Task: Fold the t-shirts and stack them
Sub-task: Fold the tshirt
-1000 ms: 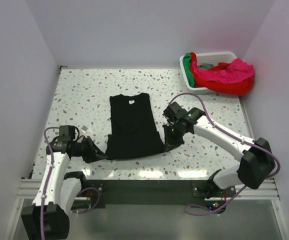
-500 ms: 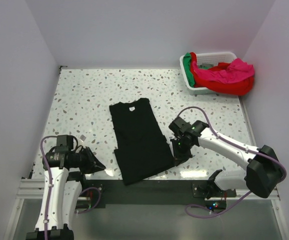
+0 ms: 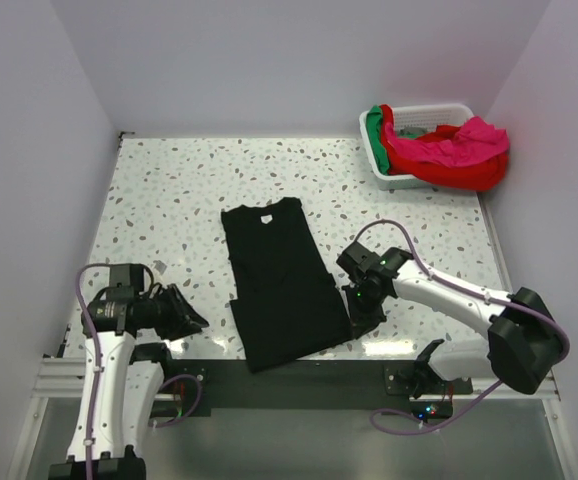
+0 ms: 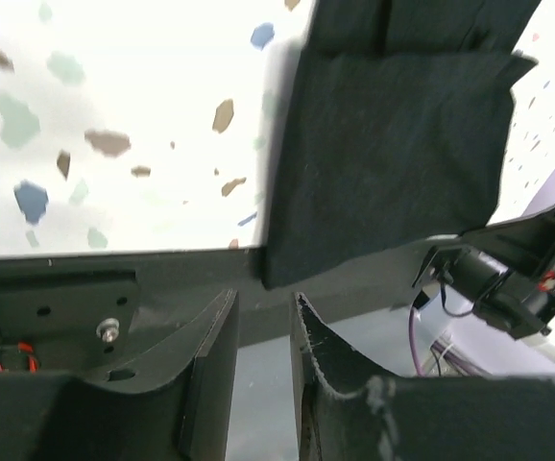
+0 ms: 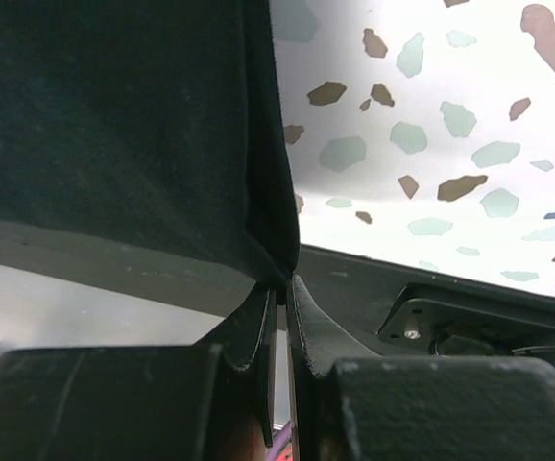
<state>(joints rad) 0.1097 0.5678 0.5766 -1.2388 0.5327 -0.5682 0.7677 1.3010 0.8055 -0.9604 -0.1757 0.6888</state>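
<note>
Black tee (image 3: 281, 280): mid worktop (image 3: 169, 200), folded narrow, hem just over near edge.
Other tees (image 3: 447, 150): heaped in basket (image 3: 424, 108), far R corner.
R fingers (image 3: 359, 318): pinched tight on black tee's R hem corner.
L fingers (image 3: 191, 320): part open, empty, well L of black tee.
Handling: light, thin, limp cloth; prob. sags + slides, won't break.
Grip: corners/edges, both sides, lift evenly.

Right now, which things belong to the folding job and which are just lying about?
Job: black shirt, gripped by the right pincer; left pincer, open; red shirt, pink shirt, green shirt.
Lying about: basket holding those three; table.
</note>
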